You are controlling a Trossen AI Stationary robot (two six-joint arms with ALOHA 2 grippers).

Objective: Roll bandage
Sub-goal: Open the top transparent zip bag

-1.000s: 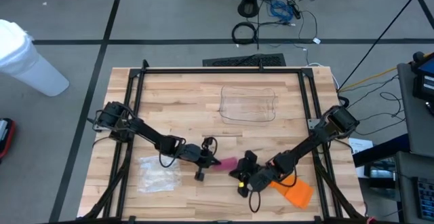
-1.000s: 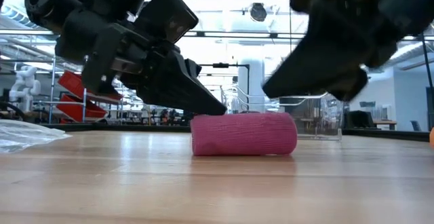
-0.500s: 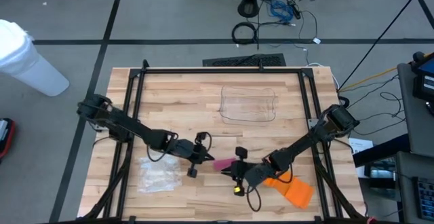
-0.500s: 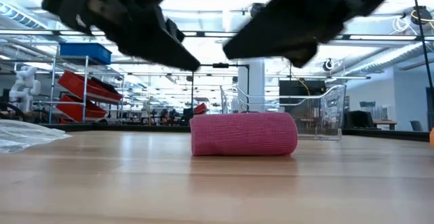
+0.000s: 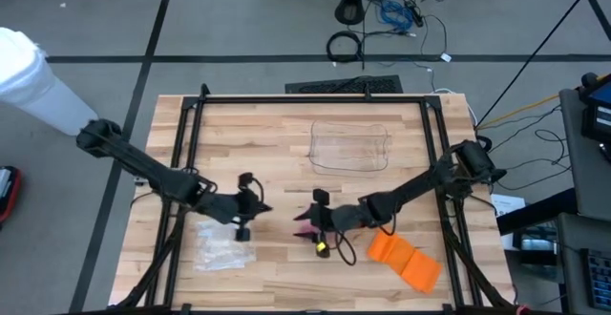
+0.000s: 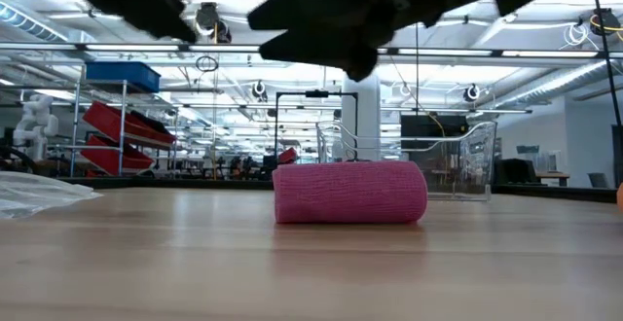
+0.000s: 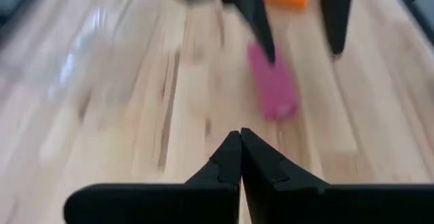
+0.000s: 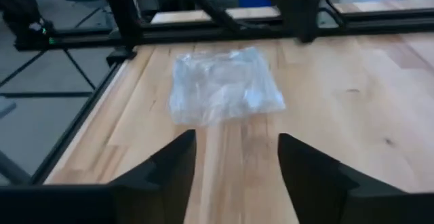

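Note:
The pink bandage roll (image 6: pixel 350 193) lies on its side on the wooden table (image 5: pixel 286 134), near the middle of the front half. No gripper touches it. In the left wrist view the roll (image 7: pixel 272 91) lies beyond my shut left gripper (image 7: pixel 239 149). Seen from above, that gripper (image 5: pixel 260 207) hangs above the table, left of the roll (image 5: pixel 305 232). My right gripper (image 8: pixel 237 163) is open. It hovers over the roll (image 5: pixel 307 221), pointing toward the table's left edge, and partly hides it from above.
A crumpled clear plastic bag (image 5: pixel 220 243) lies front left, also seen as the bag (image 8: pixel 224 85) ahead of my right gripper. An orange package (image 5: pixel 406 261) lies front right. A clear plastic container (image 5: pixel 350 146) stands behind the middle. A black frame (image 5: pixel 315 98) runs round the table.
Both grippers have risen off the table. My left gripper has drawn back from the roll toward the table's left edge. My right gripper has moved leftward to stand over the roll. The roll has kept its place on the table.

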